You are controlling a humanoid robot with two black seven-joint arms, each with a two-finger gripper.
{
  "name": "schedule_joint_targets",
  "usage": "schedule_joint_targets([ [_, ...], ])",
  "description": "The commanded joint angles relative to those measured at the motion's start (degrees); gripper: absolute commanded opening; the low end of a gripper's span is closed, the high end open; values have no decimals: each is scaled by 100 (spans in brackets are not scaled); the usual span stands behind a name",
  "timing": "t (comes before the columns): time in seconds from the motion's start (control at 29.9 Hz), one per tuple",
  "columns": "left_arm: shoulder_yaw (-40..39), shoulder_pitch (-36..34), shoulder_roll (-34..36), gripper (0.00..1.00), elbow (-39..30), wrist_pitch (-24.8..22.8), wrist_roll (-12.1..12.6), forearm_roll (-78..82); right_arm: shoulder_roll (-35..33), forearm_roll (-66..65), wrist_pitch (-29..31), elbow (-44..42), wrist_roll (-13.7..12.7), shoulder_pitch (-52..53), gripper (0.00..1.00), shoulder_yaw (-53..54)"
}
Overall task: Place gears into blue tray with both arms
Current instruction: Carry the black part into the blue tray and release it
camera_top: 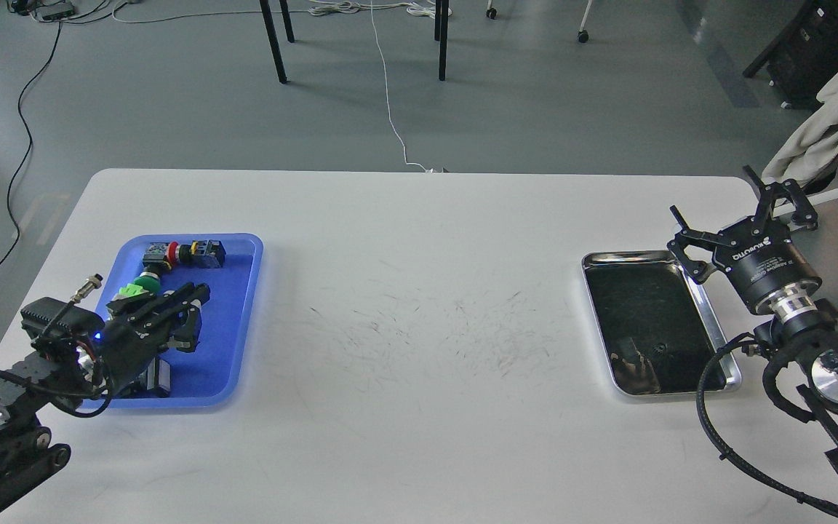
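The right gripper [743, 218] is held spread wide beside the steel tray [710, 320]; the left gripper [197, 313], its grasp unreadable, is seen over the blue tray [248, 291] among push-button switches [186, 253]. Gears cannot be distinguished.

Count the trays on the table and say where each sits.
2: the blue tray at the table's left, under the left end effector; the steel tray at the right, beside the right end effector.

Steel tray [710, 320] lying on white table [419, 291], just left of the right tool; push-button switches [185, 253] sitting beyond the left tool; white cable [388, 102] trailing across grey floor.
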Motion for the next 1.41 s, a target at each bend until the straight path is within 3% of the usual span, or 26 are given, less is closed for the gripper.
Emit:
schedule_joint_targets([
  [0.0, 69, 1, -143, 8, 239, 0, -90, -10, 0, 0, 0, -6, 0, 6, 98, -1],
  [0.13, 69, -52, -293, 12, 547, 0, -99, -54, 0, 0, 0, -6, 0, 6, 98, -1],
  [0.23, 34, -87, -328, 18, 574, 0, -99, -63, 0, 0, 0, -15, 0, 6, 98, -1],
  [0.3, 25, -113, -337, 27, 583, 0, -99, -142, 0, 0, 0, -15, 0, 6, 98, -1],
  [0.43, 60, -237, -337, 34, 583, 0, -81, -300, 0, 0, 0, -6, 0, 6, 98, -1],
  [0.57, 52, -245, -337, 49, 583, 0, -90, -318, 0, 0, 0, -6, 0, 6, 98, -1],
  [0.7, 34, -272, -337, 78, 495, 0, -99, -511, 0, 0, 0, -6, 0, 6, 98, -1],
  [0.77, -1, -342, -328, 84, 425, 9, -99, -651, 0, 0, 0, 3, 0, 14, 98, -1],
  [0.9, -28, -807, -276, 91, 135, 9, -99, -1265, -8, 0, 0, 20, 0, 50, 98, -1],
  [1.1, -36, -1650, -381, 96, -182, -88, -99, -3478, -70, 8, 0, 38, 0, 76, 98, -1],
  [1.37, -168, -2565, -1469, 96, -419, -394, 33, -6351, -596, 0, -9, 73, -9, 400, 98, -377],
])
